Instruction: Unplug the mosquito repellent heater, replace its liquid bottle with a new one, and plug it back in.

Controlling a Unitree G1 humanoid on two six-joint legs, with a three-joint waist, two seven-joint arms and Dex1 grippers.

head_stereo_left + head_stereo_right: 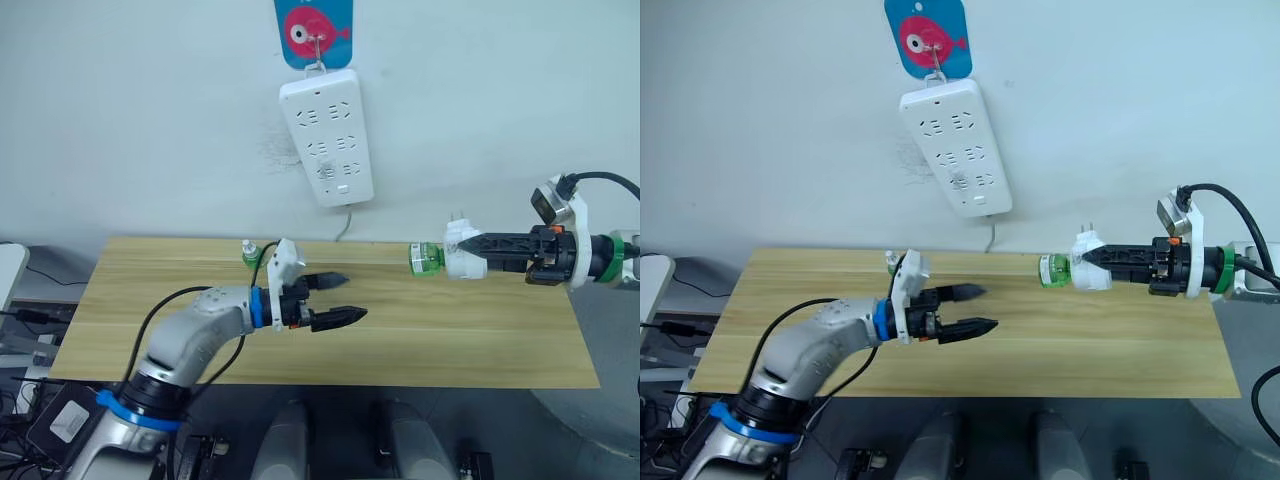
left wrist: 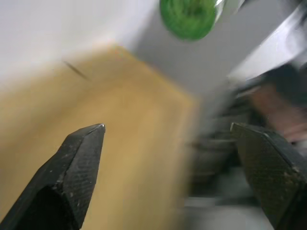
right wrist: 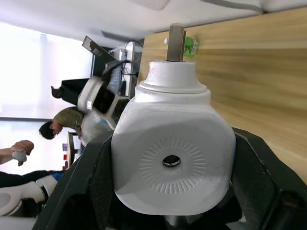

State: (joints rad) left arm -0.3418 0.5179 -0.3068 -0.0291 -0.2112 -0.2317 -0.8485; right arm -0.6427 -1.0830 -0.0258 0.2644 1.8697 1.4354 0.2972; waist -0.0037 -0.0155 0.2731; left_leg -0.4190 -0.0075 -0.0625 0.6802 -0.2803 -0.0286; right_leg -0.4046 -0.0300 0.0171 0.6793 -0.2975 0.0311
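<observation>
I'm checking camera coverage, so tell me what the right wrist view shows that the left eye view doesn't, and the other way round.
Right wrist view: the heater's domed face with its vent hole, and people in the background.
Left eye view: the power strip on the wall, the open left claw, and the green bottle fitted to the heater.
Both: the mosquito repellent heater gripped by the right claw above the wooden table.

You are looking at a left arm in silver-grey casing wearing blue rings, ending in a left hand with two black pointed fingers. Your right hand is showing a green wrist ring, a white bracket and a trailing black cable.
</observation>
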